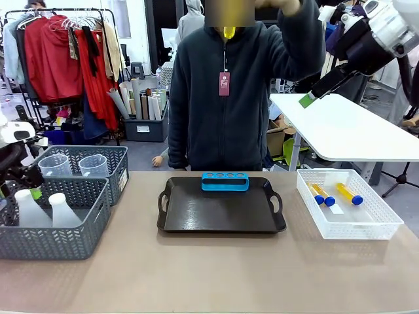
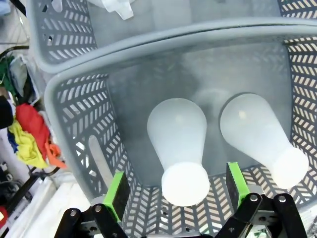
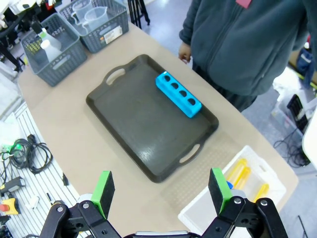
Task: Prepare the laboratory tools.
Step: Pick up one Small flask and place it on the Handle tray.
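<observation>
Left wrist view: how is the left gripper [image 2: 177,191]?
— Wide open, empty, above two white flasks [image 2: 177,144] in the grey basket [image 2: 79,109].
— And the right gripper [image 3: 161,190]?
— Also spread, holding nothing, high over the table [image 3: 64,129].

Bright, even overhead light; soft shadow under tray [image 1: 221,216]; faint sheen on it. Flasks [image 2: 178,148] slightly soft close up; wrist-view edges bent.
</observation>
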You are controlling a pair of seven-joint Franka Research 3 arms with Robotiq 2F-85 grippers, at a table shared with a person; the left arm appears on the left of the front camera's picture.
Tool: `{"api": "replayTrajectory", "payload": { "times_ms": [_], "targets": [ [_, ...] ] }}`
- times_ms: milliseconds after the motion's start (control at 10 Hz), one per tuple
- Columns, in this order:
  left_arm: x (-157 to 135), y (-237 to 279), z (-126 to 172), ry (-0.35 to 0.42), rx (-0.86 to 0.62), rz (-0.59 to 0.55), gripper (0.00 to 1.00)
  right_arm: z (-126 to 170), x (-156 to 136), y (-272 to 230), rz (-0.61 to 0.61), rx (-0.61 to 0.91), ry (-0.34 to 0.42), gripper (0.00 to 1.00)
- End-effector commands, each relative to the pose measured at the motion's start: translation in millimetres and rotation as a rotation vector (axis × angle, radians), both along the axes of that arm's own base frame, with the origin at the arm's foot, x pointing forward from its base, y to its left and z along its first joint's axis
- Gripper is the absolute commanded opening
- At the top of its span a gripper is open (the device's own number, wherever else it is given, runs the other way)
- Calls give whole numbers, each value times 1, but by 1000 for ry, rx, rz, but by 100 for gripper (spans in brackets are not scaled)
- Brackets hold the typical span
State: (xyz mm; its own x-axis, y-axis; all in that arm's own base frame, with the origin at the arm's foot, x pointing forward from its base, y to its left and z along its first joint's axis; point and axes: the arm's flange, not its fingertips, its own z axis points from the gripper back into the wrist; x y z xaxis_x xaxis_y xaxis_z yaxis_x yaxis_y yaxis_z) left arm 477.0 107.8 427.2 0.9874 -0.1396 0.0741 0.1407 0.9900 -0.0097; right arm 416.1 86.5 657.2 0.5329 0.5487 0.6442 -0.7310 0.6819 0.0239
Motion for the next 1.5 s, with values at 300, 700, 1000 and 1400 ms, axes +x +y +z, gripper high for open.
{"api": "replayTrajectory", "payload": {
  "times_ms": [300,700,1000,1400],
  "targets": [
    [7,2,0,11,-22,-14,62,0,-1,-1,0,1,0,100],
    [10,0,0,19,-30,-19,0,0,-1,-1,0,1,0,100],
    [10,0,0,22,-25,-16,0,0,-1,-1,0,1,0,100],
    [0,-16,49,53,-59,6,0,0,-1,-1,0,1,0,100]
  ]
}}
